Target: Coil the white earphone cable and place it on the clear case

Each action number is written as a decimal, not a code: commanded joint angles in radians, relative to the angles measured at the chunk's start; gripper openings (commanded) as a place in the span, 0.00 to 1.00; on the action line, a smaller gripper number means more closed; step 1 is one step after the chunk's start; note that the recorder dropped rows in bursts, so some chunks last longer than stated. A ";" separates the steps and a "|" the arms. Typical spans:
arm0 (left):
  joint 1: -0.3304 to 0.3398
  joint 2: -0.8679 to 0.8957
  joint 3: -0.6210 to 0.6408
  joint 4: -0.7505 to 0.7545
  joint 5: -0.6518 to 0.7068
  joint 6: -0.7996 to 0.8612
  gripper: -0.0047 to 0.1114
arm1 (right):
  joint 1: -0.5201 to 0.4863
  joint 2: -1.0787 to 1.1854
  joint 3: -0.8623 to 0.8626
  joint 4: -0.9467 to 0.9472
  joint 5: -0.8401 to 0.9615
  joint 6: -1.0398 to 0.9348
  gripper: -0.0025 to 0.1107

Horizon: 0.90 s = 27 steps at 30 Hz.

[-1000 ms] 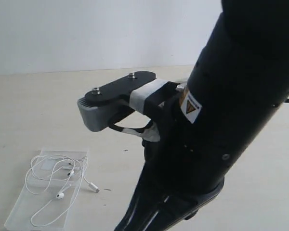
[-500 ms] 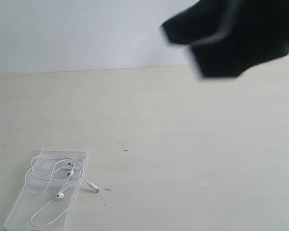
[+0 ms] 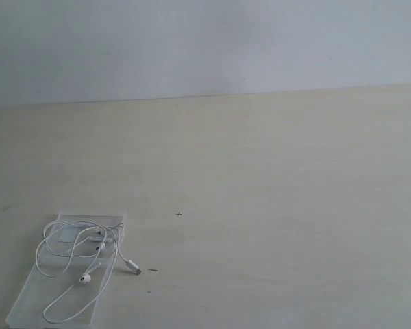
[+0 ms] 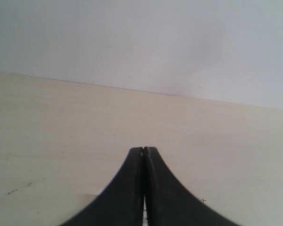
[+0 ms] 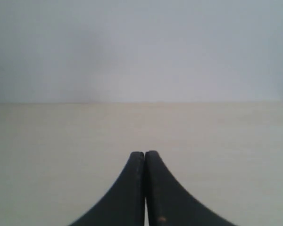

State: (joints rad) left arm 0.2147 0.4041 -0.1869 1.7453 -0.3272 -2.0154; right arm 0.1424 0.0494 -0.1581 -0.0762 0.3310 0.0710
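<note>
The white earphone cable (image 3: 68, 264) lies in loose loops on the clear case (image 3: 27, 301) at the lower left of the exterior view. Its plug end (image 3: 133, 268) hangs off the case's right edge onto the table. An earbud (image 3: 85, 278) rests on the case. Neither arm shows in the exterior view. My left gripper (image 4: 144, 149) is shut with nothing in it, above bare table. My right gripper (image 5: 145, 153) is shut and empty too. The left wrist view shows a bit of the cable and the case behind the fingers; the right wrist view shows neither.
A pale wooden table (image 3: 260, 205) runs back to a white wall (image 3: 205, 48). A tiny dark cross mark (image 3: 179, 213) and a small speck (image 3: 153, 270) sit on the tabletop near the case.
The black arm that filled the right of the exterior view has swung up and out of the frame. The cable and the case have not moved.
</note>
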 commanded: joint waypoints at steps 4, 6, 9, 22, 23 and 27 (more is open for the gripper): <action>-0.004 -0.009 0.001 -0.001 -0.004 0.001 0.04 | -0.010 -0.049 0.158 -0.004 -0.082 0.046 0.02; -0.004 -0.009 0.001 -0.001 -0.004 0.001 0.04 | -0.010 -0.049 0.158 -0.004 -0.074 0.044 0.02; -0.004 -0.009 0.001 -0.001 -0.004 0.001 0.04 | -0.010 -0.049 0.158 -0.004 -0.074 -0.003 0.02; -0.004 -0.009 0.001 -0.001 -0.004 0.001 0.04 | -0.010 -0.049 0.158 0.065 -0.074 -0.025 0.02; -0.004 -0.009 0.001 -0.001 -0.004 0.001 0.04 | -0.010 -0.049 0.158 0.125 -0.074 -0.025 0.02; -0.004 -0.009 0.001 -0.001 -0.004 0.001 0.04 | -0.010 -0.049 0.158 0.251 -0.074 -0.020 0.02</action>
State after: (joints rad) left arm 0.2147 0.3981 -0.1869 1.7453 -0.3272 -2.0154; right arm 0.1377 0.0069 -0.0048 0.1041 0.2627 0.0545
